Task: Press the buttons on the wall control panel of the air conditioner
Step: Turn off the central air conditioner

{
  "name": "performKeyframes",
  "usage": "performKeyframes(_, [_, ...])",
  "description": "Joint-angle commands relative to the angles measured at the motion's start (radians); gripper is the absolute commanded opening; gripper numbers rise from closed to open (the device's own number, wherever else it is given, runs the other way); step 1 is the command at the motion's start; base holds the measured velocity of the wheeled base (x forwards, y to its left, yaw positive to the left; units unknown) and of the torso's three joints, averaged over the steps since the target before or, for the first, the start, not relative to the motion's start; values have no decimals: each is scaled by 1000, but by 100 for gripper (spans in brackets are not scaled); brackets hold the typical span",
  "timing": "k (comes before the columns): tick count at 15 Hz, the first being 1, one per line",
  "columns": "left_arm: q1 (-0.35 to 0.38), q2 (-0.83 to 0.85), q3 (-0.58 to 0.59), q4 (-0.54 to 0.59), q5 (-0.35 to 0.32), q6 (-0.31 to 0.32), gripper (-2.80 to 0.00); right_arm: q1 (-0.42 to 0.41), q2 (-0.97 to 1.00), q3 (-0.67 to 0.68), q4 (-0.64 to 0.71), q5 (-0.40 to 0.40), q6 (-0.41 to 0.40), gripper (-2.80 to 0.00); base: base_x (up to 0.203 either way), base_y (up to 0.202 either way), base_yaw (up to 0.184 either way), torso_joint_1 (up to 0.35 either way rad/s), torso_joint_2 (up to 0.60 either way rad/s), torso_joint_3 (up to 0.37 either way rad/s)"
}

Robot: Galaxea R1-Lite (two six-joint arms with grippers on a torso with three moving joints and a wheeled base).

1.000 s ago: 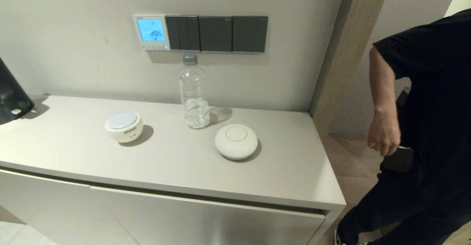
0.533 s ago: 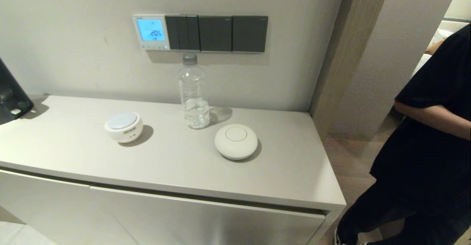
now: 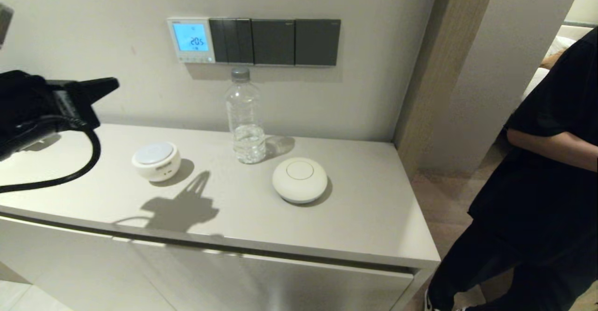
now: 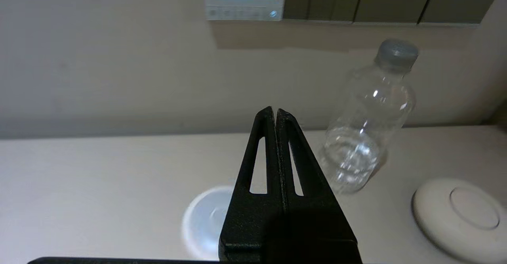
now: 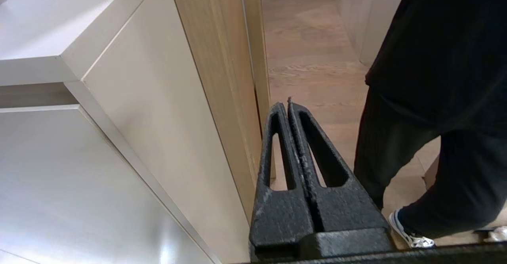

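Head view, wall: air conditioner's wall control panel lit blue, left end of dark switch plates; buttons along its bottom edge.
Head view, counter: bottle under the switches, white round speaker left, white disc right.
Head view, room: person in black at right, past wooden door frame.
Left wrist view: left gripper above counter, well below panel, jaws clenched, empty.
Right wrist view: right gripper low beside cabinet side, jaws clenched, empty.
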Motion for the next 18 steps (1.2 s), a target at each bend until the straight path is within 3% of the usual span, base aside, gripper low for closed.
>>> performKeyframes(1, [-51, 167, -112, -8, 1, -19, -280, 1, 1, 3, 0, 0, 0, -280, 0, 0, 0, 0, 0, 0])
performKeyframes(4, [-94, 263, -215, -12, 2, -32, -280, 1, 1, 3, -1, 0, 0, -280, 0, 0, 0, 0, 0, 0])
performKeyframes(10, [-105, 398, -406, -17, 3, -35, -280, 1, 1, 3, 0, 0, 0, -280, 0, 0, 0, 0, 0, 0])
performKeyframes(18, [-105, 547, -522, -22, -1, -35, -280, 1, 1, 3, -1, 0, 0, -280, 0, 0, 0, 0, 0, 0])
